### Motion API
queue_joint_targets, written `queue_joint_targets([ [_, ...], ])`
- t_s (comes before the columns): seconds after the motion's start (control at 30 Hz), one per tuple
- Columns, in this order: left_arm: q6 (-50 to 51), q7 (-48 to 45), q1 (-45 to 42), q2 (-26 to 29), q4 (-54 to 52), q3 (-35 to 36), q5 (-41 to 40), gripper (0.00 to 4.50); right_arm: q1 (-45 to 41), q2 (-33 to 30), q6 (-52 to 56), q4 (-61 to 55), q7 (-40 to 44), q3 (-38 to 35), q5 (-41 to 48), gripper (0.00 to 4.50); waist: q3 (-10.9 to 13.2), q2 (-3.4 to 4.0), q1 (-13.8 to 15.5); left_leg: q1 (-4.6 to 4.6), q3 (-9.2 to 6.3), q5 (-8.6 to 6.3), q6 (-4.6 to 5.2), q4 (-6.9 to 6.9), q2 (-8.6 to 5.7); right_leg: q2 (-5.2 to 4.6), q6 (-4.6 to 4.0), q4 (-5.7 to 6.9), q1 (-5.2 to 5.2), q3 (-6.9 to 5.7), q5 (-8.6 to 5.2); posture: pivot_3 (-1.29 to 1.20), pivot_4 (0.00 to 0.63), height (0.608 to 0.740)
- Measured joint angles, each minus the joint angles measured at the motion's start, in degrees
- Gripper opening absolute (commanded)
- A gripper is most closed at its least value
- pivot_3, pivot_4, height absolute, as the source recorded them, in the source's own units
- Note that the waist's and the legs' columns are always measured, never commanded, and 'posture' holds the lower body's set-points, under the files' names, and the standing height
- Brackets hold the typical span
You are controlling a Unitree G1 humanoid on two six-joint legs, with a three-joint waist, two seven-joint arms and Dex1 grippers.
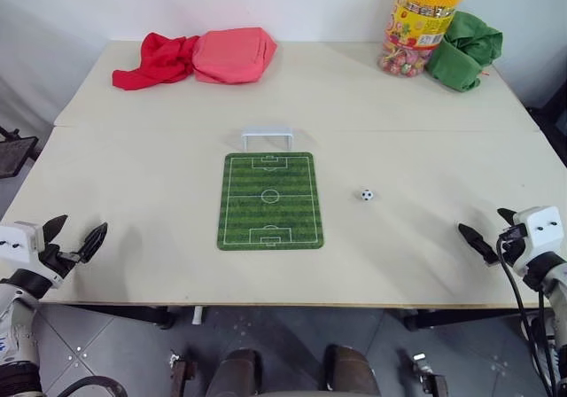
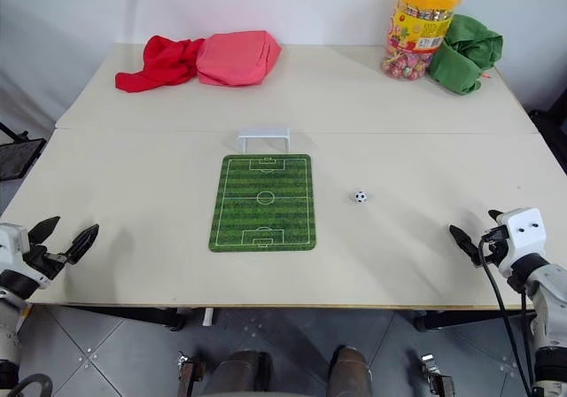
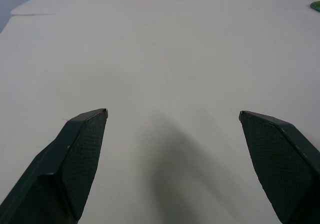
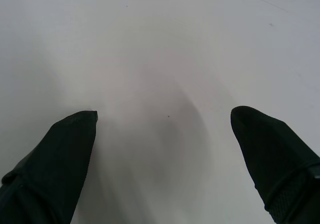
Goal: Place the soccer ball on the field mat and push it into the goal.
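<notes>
On the worktop [image 1: 159,193], the ball [image 1: 367,195] sits bare just right of the mat [image 1: 270,201], off its green, well apart from both pincers. At the mat's far end stands the goal [image 1: 267,136], touching or nearly touching its edge. Near the front edge, the left pincer [image 1: 75,236] and right pincer [image 1: 485,229] hover spread wide, grasping nothing.

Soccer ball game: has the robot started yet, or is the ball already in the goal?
Nothing looks done yet. The tiny white soccer ball with black patches sits on the bare beige table, right of the flat green field mat. The small white plastic goal stands empty at the mat's far end. The left gripper and right gripper are open, holding nothing. Left: placing the ball, then pushing it in.
</notes>
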Motion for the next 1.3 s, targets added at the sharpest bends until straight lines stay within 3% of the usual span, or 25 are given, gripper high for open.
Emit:
queue_joint_targets([
  [0.2,2.0,0.6,-1.1,0.0,0.0,-0.2,0.2,4.50,1.0,0.0,0.3,-0.9,0.0,-0.3,0.5,4.49,0.0,0.00,0.0,0.00,0.00,0.00,0.00,0.01,0.00,0.00,0.00,0.01,0.00,0.00,0.00,0.00,0.150,0.740],
  [0.43,5.8,0.2,-1.2,0.7,-1.9,-2.4,1.1,4.50,3.0,-1.0,7.5,-10.3,0.8,-0.4,3.1,4.49,0.0,0.00,0.1,-0.01,0.00,0.00,0.00,0.04,0.00,0.00,0.00,0.03,0.00,0.02,0.00,0.00,0.150,0.740],
  [0.6,2.4,-8.4,-3.6,1.6,-2.2,-3.4,-0.3,4.50,-1.2,-1.8,18.3,-21.9,1.3,1.5,7.1,4.49,0.0,0.02,-0.1,0.00,0.06,-0.01,-0.03,0.06,0.11,0.10,-0.07,0.06,-0.07,0.04,0.04,0.00,0.150,0.740],
  [0.73,1.5,-20.8,-4.9,1.4,-2.5,-5.2,-4.4,4.50,-8.5,-0.4,21.4,-23.6,1.4,7.1,6.7,4.49,0.0,0.02,-0.1,-0.04,0.11,-0.03,-0.03,0.07,0.11,0.10,-0.08,0.05,-0.13,0.05,0.05,0.00,0.150,0.740],
  [1.0,0.0,-42.5,-4.8,1.1,-3.6,-9.7,-8.3,4.50,-22.0,5.3,20.0,-12.5,6.7,19.0,2.6,4.49,0.0,0.02,-0.2,-0.08,0.17,-0.04,-0.02,0.08,0.14,0.14,-0.09,0.04,-0.17,0.04,0.05,0.00,0.150,0.740],
  [1.3,-0.8,-44.1,-2.2,1.0,-4.5,-8.0,-9.7,4.50,-28.0,10.7,11.5,4.0,12.0,24.9,-3.3,4.49,0.0,0.02,-1.5,-0.08,0.15,-0.04,-0.02,0.06,0.14,0.14,-0.09,0.06,-0.18,0.04,0.05,0.00,0.150,0.740],
])
